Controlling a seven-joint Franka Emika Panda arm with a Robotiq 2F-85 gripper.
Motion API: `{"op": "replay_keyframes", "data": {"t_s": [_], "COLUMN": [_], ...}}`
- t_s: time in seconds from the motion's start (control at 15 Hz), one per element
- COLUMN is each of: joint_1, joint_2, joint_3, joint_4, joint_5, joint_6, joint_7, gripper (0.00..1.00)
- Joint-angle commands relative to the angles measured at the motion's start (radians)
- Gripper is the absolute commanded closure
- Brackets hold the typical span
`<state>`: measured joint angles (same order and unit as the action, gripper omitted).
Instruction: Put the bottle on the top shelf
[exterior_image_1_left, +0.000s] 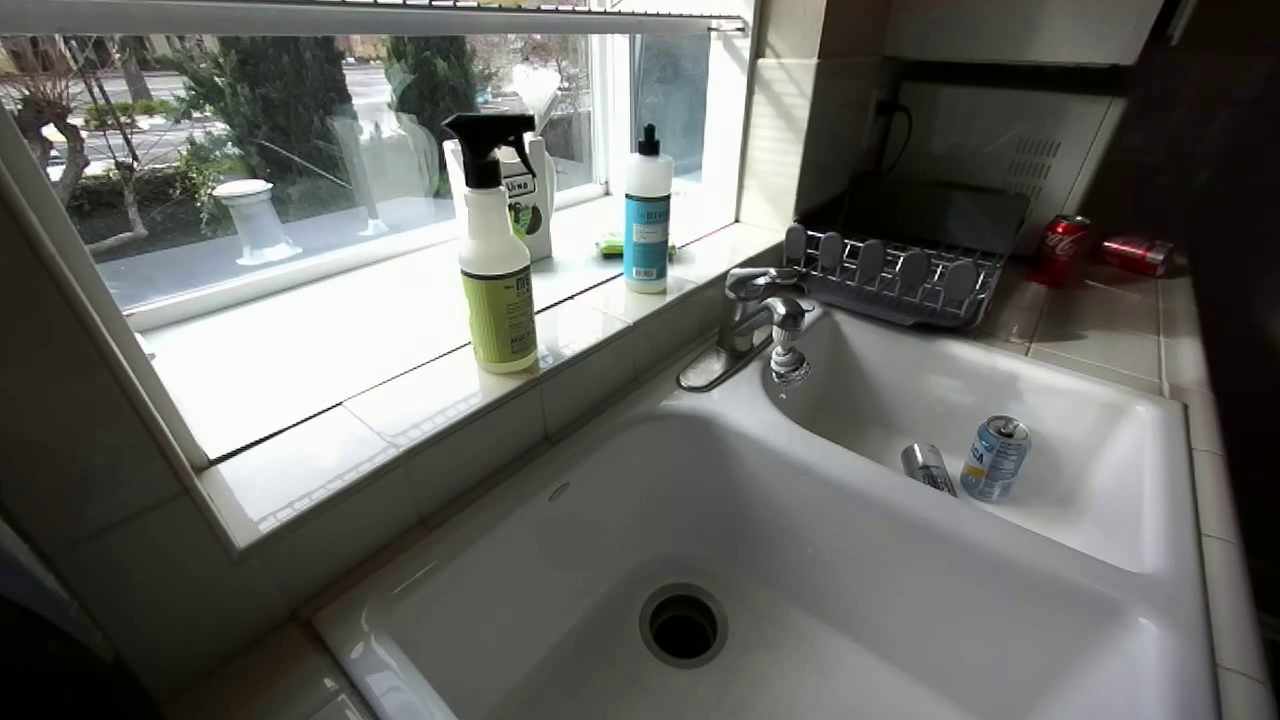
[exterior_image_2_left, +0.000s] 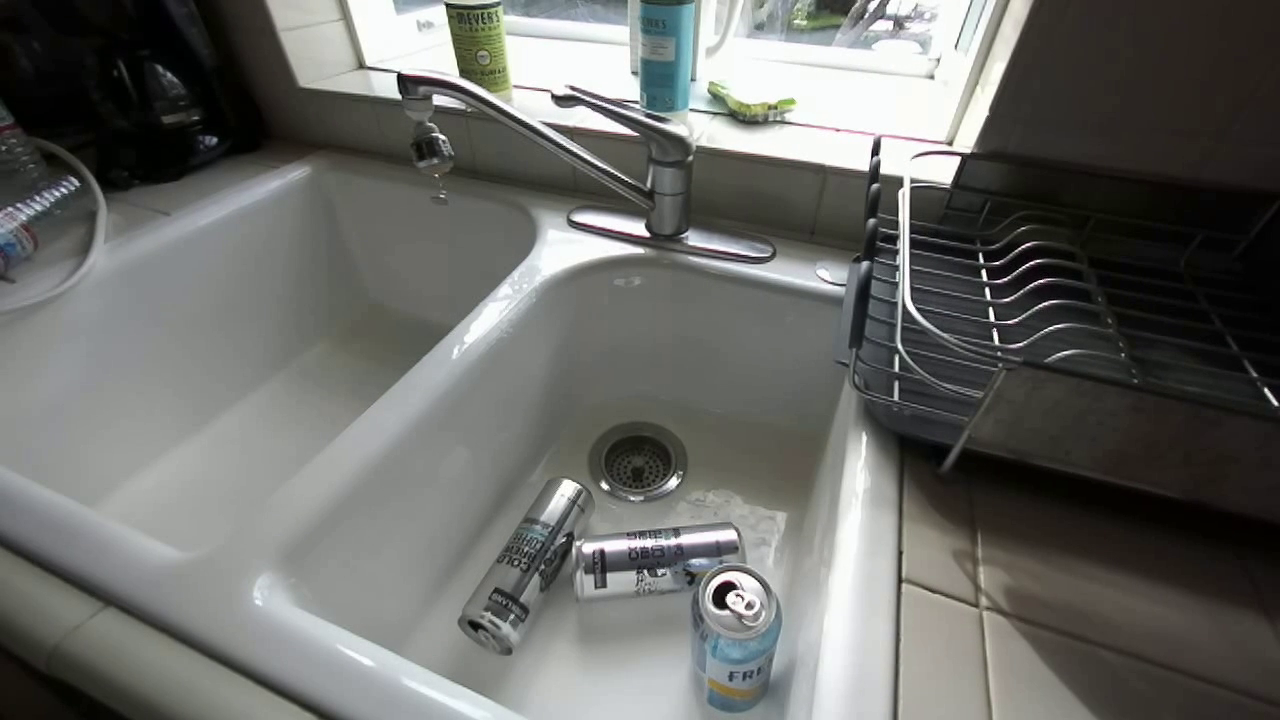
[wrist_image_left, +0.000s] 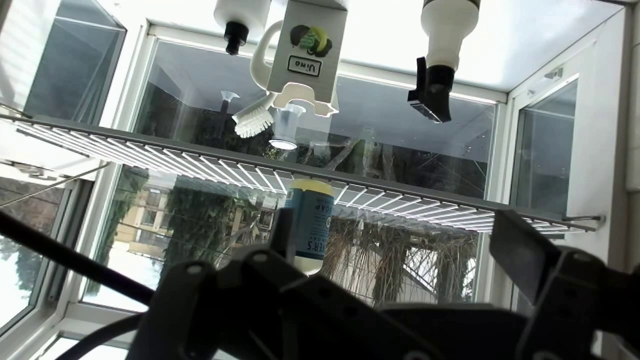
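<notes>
The wrist view stands upside down. The blue-labelled soap bottle (wrist_image_left: 314, 220) stands on the wire shelf (wrist_image_left: 397, 192) across the window, its pale yellow base at the shelf's front rail. Its upper end is hidden behind the dark gripper. My gripper (wrist_image_left: 395, 225) is open wide, with a finger on each side of the picture. The bottle appears between the fingers, close to the picture-left one, which overlaps its edge. I cannot tell whether they touch. The space towards the picture-right finger shows only the wire shelf and window. The gripper and this bottle are out of view in both exterior views.
A yellow-green spray bottle (exterior_image_1_left: 500, 310), a slim teal bottle (exterior_image_1_left: 648, 225) and a white carton with a brush (wrist_image_left: 310, 55) stand on the sill below the shelf. A faucet (exterior_image_2_left: 670, 185), a sink (exterior_image_1_left: 900, 545) with cans and a dish rack (exterior_image_1_left: 890, 275) are below.
</notes>
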<state>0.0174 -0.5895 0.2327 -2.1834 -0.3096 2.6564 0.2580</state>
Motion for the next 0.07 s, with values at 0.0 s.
{"op": "replay_keyframes", "data": {"t_s": [0.0], "joint_1": [-0.018], "joint_2": [-0.002], "joint_3": [0.013], "joint_4": [0.001], "joint_5": [0.023], "joint_6": [0.001], "joint_7": [-0.017], "gripper": [0.00]}}
